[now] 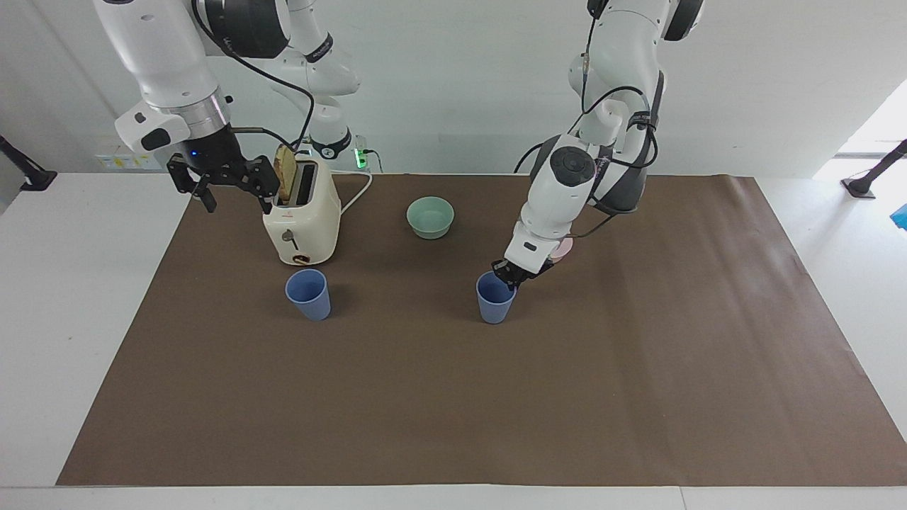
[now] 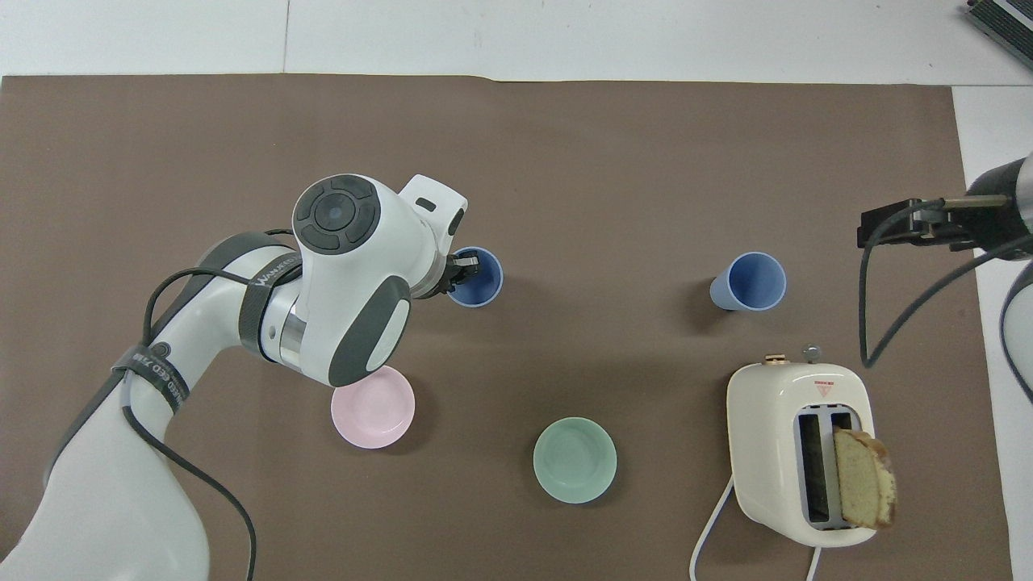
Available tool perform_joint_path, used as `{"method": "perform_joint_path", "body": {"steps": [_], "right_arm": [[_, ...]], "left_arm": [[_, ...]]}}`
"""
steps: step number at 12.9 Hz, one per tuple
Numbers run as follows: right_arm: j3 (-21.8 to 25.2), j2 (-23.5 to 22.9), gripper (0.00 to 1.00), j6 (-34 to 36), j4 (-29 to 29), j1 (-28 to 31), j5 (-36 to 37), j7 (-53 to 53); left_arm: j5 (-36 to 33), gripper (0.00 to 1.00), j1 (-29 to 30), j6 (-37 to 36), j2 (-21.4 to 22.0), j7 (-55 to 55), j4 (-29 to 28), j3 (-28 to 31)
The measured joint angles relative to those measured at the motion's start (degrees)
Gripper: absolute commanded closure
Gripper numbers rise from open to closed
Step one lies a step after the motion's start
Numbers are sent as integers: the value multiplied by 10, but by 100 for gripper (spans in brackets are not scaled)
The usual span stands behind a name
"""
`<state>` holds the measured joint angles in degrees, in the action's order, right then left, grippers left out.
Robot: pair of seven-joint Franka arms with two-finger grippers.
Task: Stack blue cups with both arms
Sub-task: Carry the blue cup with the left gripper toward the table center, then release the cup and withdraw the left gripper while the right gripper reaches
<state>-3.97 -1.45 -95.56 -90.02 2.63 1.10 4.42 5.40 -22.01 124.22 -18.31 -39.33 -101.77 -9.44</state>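
Left gripper (image 1: 512, 278) clamped on the rim of one small matte periwinkle-blue plastic cup (image 1: 494, 299), mid-table near the pink bowl (image 2: 373, 406); right gripper (image 1: 225, 185) open, waiting beside the cream toaster (image 1: 302, 212). Set the cup down on the mat, open, then back away from it

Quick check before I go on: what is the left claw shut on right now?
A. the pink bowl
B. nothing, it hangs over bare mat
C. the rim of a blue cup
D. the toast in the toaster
C: the left claw is pinched on the rim of the blue cup nearer the left arm's end, beside the pink bowl.
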Motion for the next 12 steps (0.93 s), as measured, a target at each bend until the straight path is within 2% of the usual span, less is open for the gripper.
{"method": "perform_joint_path", "body": {"steps": [1,5,8,12], "right_arm": [[0,0,0,0,0,0,0,0],[-1,0,0,0,0,0,0,0],[1,0,0,-4,-19,3,0,-38],[-1,-10,0,-105,-77,4,0,-59]], "left_arm": [[0,0,0,0,0,1,0,0],[-30,0,1,-1,0,1,1,7],[-58,0,16,-9,5,9,4,10],[-63,0,65,-77,50,119,10,13]]}}
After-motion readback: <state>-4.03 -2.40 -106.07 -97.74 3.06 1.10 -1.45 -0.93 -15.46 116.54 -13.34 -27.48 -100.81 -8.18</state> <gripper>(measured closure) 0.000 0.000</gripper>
